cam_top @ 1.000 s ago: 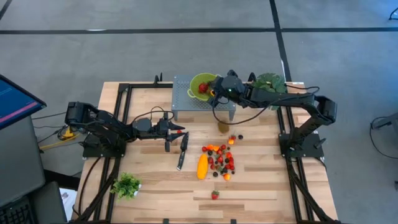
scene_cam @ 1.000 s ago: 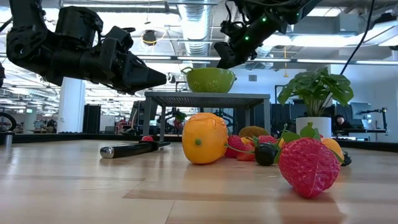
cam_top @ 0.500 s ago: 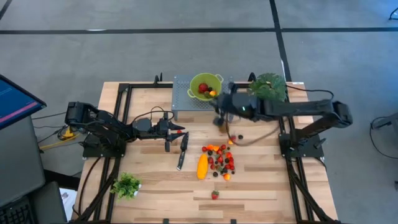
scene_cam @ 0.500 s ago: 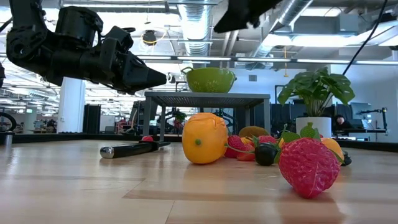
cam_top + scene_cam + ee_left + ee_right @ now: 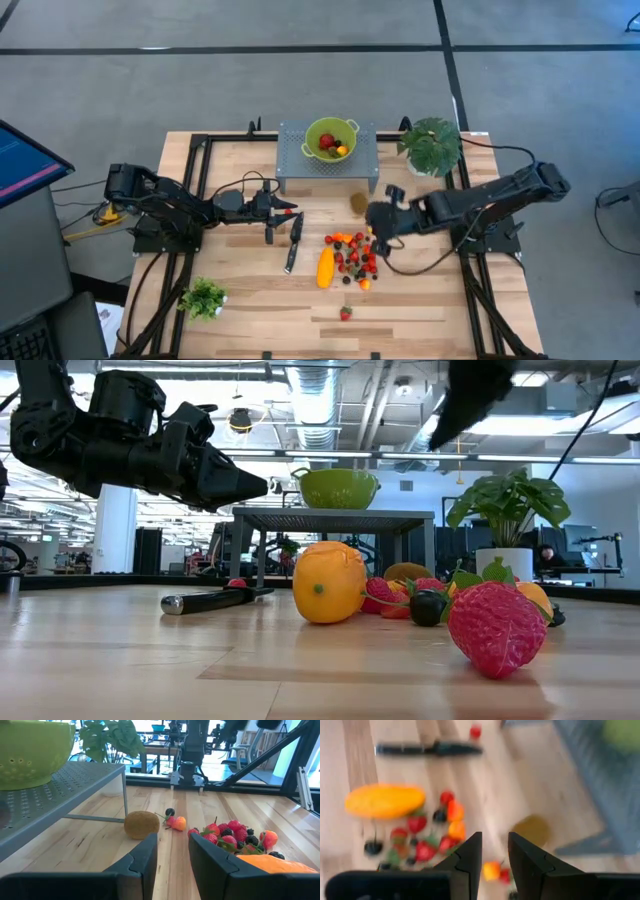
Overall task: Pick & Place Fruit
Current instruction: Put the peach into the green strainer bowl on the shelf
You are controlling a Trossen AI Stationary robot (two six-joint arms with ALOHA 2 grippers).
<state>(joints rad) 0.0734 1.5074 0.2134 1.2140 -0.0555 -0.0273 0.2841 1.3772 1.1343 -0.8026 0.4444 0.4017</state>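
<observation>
Small red, orange and dark fruit (image 5: pixel 352 256) lie in a heap on the wooden table, beside a long yellow-orange fruit (image 5: pixel 325 267). A brown kiwi (image 5: pixel 358 203) rests nearer the stand, and one strawberry (image 5: pixel 345 313) lies alone toward the near edge. A green bowl (image 5: pixel 330 138) holding red and orange pieces stands on a grey perforated stand (image 5: pixel 300 160). My right gripper (image 5: pixel 495 840) hovers open above the heap's far right side, pointing slantwise down, nothing between its fingers. My left gripper (image 5: pixel 172 840) waits level and open at the table's left, above the knife (image 5: pixel 293 240).
A black-handled knife lies left of the heap. One leafy plant (image 5: pixel 430 145) stands at the far right by the stand, another (image 5: pixel 203 297) at the near left. Black frame rails (image 5: pixel 200 200) run along both table sides. Bare wood shows near the front edge.
My right gripper has swung from over the green bowl toward the table's near and right side, ending above the fruit heap, and has tipped to point more steeply down. The fruit on the table has stayed in place.
</observation>
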